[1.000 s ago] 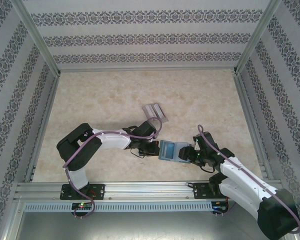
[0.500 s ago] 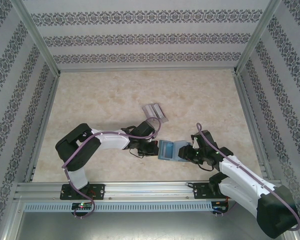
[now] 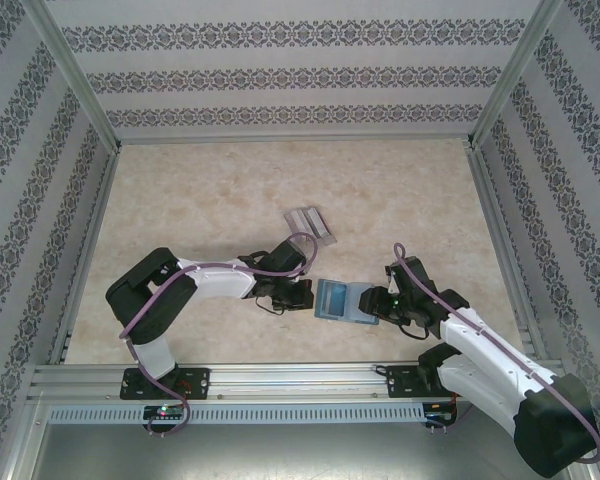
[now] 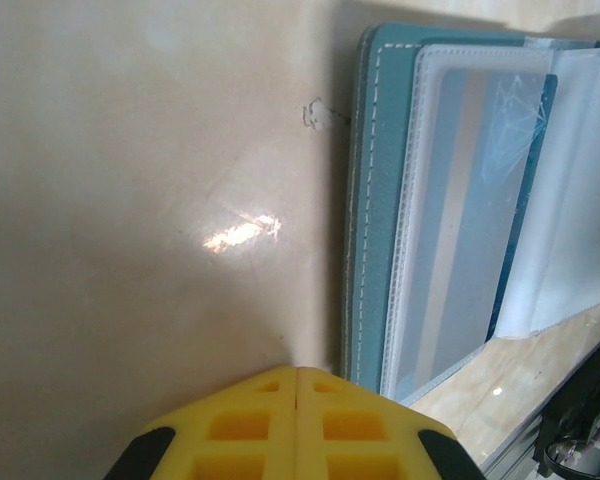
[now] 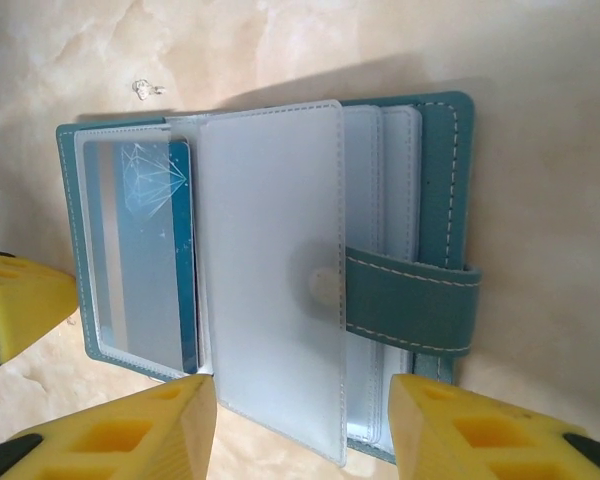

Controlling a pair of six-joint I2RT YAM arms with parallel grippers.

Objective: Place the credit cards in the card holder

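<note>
One blue card sits sleeved in the holder — teal, white-stitched, opened flat, frosted sleeves fanned, snap tab across. Grey cards lie beyond it. Left gripper, fingers together, waits just beside it — right gripper is spread at its edge.

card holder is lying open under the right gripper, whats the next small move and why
Probably close the right gripper on the loose clear sleeve between its open fingers, to hold the card holder open. The left gripper is shut and empty beside it, and the grey cards lie apart on the table.
</note>
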